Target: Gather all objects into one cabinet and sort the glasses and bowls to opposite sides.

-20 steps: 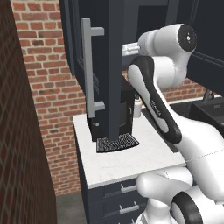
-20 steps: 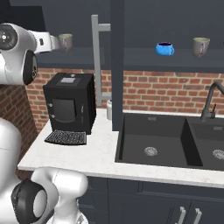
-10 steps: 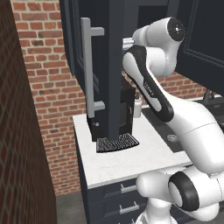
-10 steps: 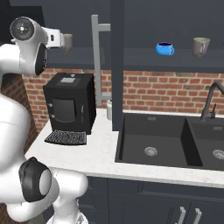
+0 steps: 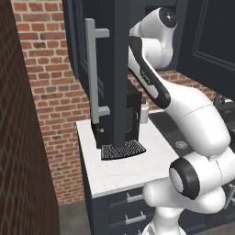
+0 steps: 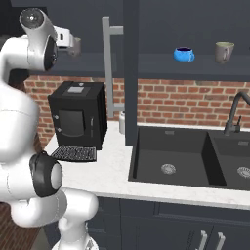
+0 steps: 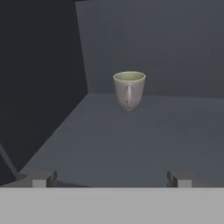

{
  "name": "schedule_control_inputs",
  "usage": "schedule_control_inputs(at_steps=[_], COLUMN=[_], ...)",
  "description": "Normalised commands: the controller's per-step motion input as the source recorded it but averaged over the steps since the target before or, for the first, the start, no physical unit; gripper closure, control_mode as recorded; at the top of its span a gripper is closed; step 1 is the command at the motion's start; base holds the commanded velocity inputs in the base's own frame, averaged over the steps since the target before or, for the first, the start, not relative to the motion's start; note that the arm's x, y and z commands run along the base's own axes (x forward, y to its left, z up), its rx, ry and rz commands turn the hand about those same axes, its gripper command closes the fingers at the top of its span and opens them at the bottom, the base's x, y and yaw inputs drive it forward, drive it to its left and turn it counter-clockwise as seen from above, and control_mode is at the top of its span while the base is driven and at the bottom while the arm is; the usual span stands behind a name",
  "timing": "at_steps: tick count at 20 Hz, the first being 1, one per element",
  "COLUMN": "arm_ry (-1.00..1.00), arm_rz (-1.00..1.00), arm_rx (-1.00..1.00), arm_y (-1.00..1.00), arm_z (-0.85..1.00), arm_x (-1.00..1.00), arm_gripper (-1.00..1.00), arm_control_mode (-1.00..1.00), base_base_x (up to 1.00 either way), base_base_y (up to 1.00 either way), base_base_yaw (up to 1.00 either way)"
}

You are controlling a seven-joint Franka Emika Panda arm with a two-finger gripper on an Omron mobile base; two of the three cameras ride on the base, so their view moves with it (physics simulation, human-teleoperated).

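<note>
The two-finger tool [image 7: 109, 178] is seen in the hand view with its small light grey fingertips [image 7: 43, 178] set wide apart at the bottom corners, fully spread and holding nothing; nothing is touched by either tip. In the right base view the tool [image 6: 73, 45] is held high at the left end of the wide dark slate-blue wall cabinet [image 6: 195, 19], at shelf height. Straight ahead of it, well apart on the flat dark shelf [image 7: 131, 135], a matte grey-beige handled mug [image 7: 129, 89] stands upright with its handle turned towards the camera and its pale inside showing. The mug is judged to be light, rigid and somewhat breakable, with a smooth wall that could slip under a weak grip; it would best be taken across the body just below the rim, with the fingers on either side of the handle rather than on it. The present opening looks ample for that width. Farther right, in the next cabinet beyond the open door, a short, round glossy blue cup [image 6: 184, 53] and a second grey-beige mug [image 6: 224, 51] are seen standing near each other, above the black sink [image 6: 176, 156] set in the white desk [image 6: 112, 171]. A black coffee machine [image 6: 78, 114] stands on the desk below the tool.
</note>
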Motion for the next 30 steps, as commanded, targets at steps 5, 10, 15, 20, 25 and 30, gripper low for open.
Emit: schedule_control_inputs(at_steps=[5,10,15,20,25,30], arm_ry=[0.00,-0.01,-0.03,0.00,0.00,0.00], arm_rz=[0.00,0.00,0.00,0.00,0.00,0.00], arm_rx=[0.00,0.00,0.00,0.00,0.00,0.00], arm_y=[0.00,0.00,0.00,0.01,0.07,0.14], arm_z=[-0.02,-0.15,-0.12,-0.11,-0.16,-0.01], arm_x=[0.24,0.44,0.38,0.37,0.35,0.30], arm_gripper=[-1.00,-1.00,-1.00,-1.00,-1.00,-1.00], arm_control_mode=[-1.00,-1.00,-1.00,-1.00,-1.00,-1.00], base_base_x=[0.00,0.00,0.00,0.00,0.00,0.00], base_base_y=[0.00,0.00,0.00,0.00,0.00,0.00], base_base_yaw=[0.00,0.00,0.00,0.00,0.00,0.00])
